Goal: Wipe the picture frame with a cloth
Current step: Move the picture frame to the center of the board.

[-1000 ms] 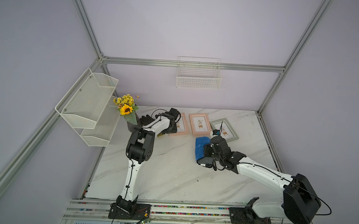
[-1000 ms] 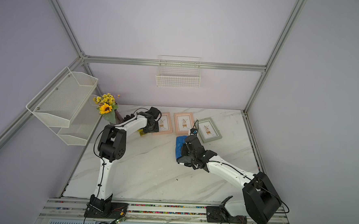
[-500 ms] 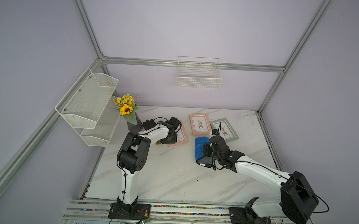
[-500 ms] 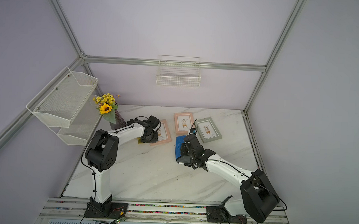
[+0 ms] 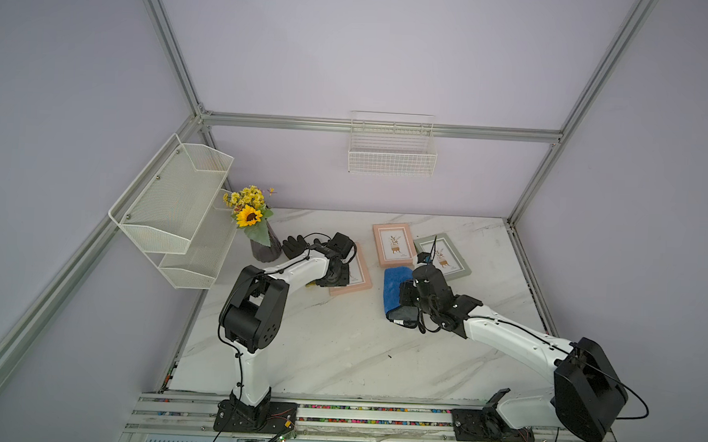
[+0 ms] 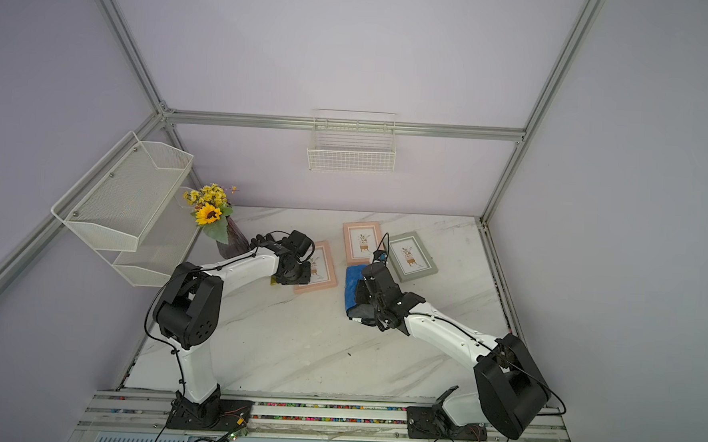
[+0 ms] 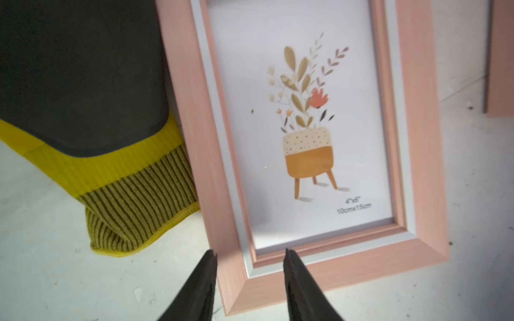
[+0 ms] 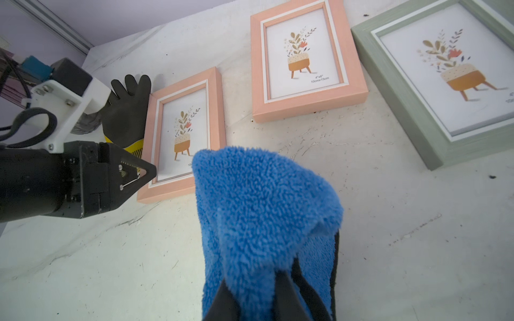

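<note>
My right hand (image 8: 253, 283) clamps the soft blue microfibre cloth (image 5: 392, 284) mid-picture in a top view, just right of the pink rectangular picture frame (image 5: 360, 272). My left hand (image 7: 250, 254) straddles that frame's rail; whether it is gripping, I cannot tell. Open white marble bench (image 5: 337, 354) lies below. Three frames, one cloth.
</note>
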